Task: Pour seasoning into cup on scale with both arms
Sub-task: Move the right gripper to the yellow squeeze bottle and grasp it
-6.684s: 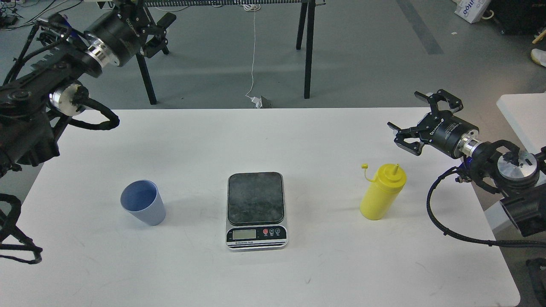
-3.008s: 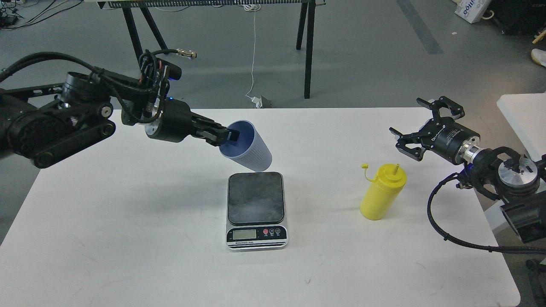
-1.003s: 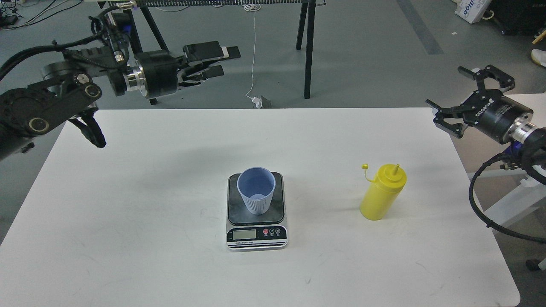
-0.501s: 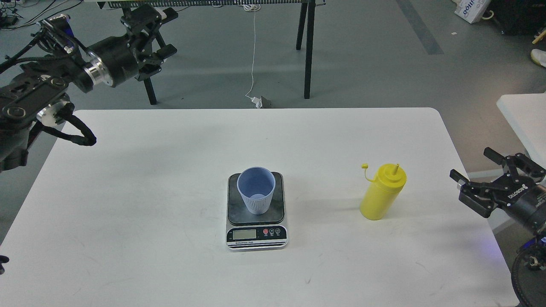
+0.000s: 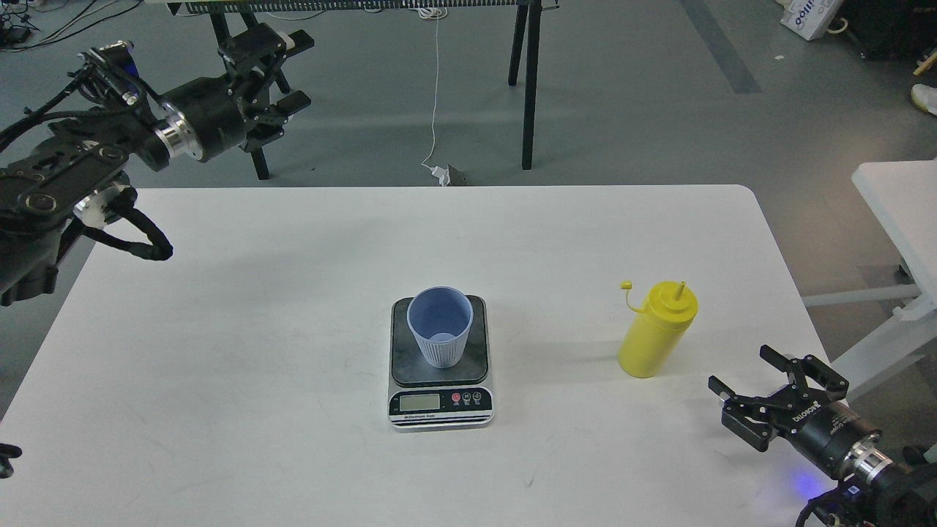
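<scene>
Right gripper [image 5: 761, 380] sits low over the near right corner of the white table [image 5: 219, 366]. Its fingers are spread wide with nothing between them. It points back toward the middle of the table.

The yellow squeeze bottle [image 5: 655, 333] stands upright on the table, just beyond and to the left of the right gripper, near it but clearly apart. Nozzle is up, and the small tethered cap [image 5: 626, 286] hangs off to the bottle's left side.

Farther left of that gripper, well apart from the bottle, lies the scale [image 5: 441, 399]. Its silver display strip faces the near edge. The light-blue ribbed cup [image 5: 439, 326] stands upright on the dark weighing plate, roughly centred, mouth open to the top. The inside looks empty, though the bottom is partly shaded and I cannot be certain.

Left gripper [image 5: 274, 80] is raised over the floor beyond the far left corner of the table, well away from cup, scale and bottle, all of which lie nearer the robot and to that gripper's right. The fingers appear parted and it holds nothing. They overlap the black legs of a stand [image 5: 528, 88] behind, so the gap is hard to read cleanly.
</scene>
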Tool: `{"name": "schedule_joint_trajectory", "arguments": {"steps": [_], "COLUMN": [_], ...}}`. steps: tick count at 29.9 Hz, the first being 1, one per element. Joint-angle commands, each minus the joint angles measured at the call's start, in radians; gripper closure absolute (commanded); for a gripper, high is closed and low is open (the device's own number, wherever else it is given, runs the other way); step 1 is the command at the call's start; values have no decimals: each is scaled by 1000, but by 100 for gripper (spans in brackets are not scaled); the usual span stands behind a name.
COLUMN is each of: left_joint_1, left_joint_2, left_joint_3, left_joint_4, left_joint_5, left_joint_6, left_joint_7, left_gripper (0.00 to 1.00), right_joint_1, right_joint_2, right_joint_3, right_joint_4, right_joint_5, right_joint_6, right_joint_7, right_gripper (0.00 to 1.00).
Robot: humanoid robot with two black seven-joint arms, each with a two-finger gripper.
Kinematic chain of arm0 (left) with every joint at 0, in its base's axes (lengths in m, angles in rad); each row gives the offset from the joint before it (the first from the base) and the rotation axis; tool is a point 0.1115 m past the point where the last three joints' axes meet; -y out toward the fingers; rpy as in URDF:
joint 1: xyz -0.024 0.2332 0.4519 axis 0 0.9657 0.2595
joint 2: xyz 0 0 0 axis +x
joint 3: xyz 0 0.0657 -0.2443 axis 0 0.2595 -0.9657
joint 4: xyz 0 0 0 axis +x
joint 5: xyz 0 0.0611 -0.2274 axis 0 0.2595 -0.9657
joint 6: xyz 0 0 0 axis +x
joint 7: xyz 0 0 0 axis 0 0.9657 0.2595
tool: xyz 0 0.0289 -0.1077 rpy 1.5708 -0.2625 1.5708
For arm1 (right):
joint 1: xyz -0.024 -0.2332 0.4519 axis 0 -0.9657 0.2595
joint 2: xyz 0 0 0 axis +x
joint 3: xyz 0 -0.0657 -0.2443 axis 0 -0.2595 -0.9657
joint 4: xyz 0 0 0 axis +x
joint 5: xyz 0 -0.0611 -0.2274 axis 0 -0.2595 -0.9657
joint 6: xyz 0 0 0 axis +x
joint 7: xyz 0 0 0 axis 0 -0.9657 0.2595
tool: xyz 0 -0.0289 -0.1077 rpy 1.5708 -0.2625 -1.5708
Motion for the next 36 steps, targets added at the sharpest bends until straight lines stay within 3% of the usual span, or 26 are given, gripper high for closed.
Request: {"name": "schedule_joint_trajectory", "arguments": {"steps": [1,18,36], "left_joint_1": [1,2,17], "left_joint_2": [3,9,20], "left_joint_3": [2,5,3], "left_joint_4": [0,0,0], "left_joint_5": [1,4,4], "left_joint_6": [0,0,0], "left_joint_7": [0,0,0], "left_gripper": [1,1,1], "right_joint_1": [26,148,224], "right_joint_2": [48,240,294], "right_joint_3": [-2,-2,-46], "right_joint_4": [-14,-202,-276], "right_joint_5": [-26,-169,-176], "right_joint_6": [0,0,0], "right_joint_7": [0,2,8], "right_gripper": [3,2,3]}}
